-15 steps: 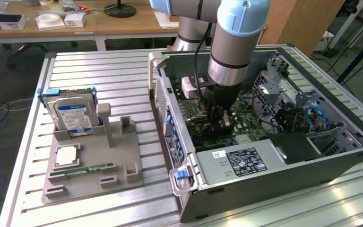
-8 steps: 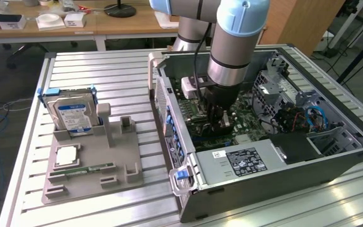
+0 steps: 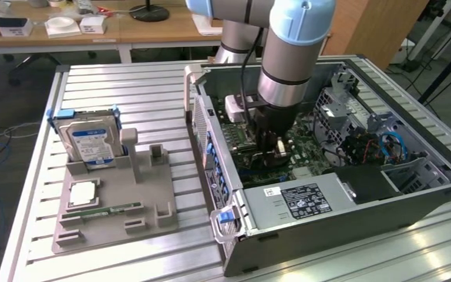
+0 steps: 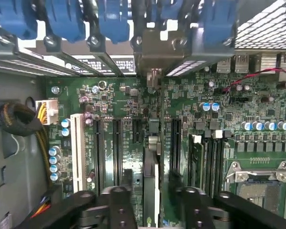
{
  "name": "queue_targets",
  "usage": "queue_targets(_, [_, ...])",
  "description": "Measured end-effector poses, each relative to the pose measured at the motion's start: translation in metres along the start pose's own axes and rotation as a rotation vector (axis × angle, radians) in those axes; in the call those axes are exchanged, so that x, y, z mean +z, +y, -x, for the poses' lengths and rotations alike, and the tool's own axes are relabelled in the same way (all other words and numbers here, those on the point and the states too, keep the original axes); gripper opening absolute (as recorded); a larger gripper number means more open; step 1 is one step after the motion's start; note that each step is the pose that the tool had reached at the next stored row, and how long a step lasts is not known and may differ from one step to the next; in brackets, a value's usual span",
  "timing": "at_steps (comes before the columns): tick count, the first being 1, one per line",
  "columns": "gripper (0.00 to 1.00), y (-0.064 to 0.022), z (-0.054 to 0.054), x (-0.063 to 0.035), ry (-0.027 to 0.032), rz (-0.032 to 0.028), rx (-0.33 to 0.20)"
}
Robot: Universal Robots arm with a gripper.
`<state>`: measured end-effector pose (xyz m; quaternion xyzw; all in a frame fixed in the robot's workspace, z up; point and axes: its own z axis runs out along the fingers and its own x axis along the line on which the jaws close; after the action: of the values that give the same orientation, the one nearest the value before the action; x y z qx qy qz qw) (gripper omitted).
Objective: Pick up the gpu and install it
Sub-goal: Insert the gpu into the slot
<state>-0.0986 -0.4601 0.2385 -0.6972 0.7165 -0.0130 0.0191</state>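
The gripper [image 4: 150, 202] is opening around the gpu [image 4: 151, 162], seen edge-on between its two black fingers [image 4: 119, 202], standing upright over the motherboard [image 4: 190, 100] slots, bracket end toward the rear blue clips [image 4: 114, 19]. I judge the card light, stiff and fragile, best held by its edges. Outward, the open case [image 3: 327, 235] lies on a slatted table [image 3: 131, 88]; a drive [image 3: 92, 141] stands far left.

Bright, even overhead light fills the exterior view, glaring white off the table's aluminium slats [image 3: 131, 88]. The computer case [image 3: 351, 211] interior lies shadowed. In the wrist view the motherboard [image 4: 133, 119] is sharp; the near gripper [image 4: 152, 200] is blurred, dark.
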Motion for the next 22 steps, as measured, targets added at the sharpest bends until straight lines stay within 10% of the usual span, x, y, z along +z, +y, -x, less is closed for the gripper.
queue_targets(10, [0.56, -0.0014, 0.0, -0.0333, 0.0016, -0.0001, 0.0])
queue_targets(22, [0.11, -0.0014, 0.0, -0.0333, 0.0017, -0.0001, 0.0])
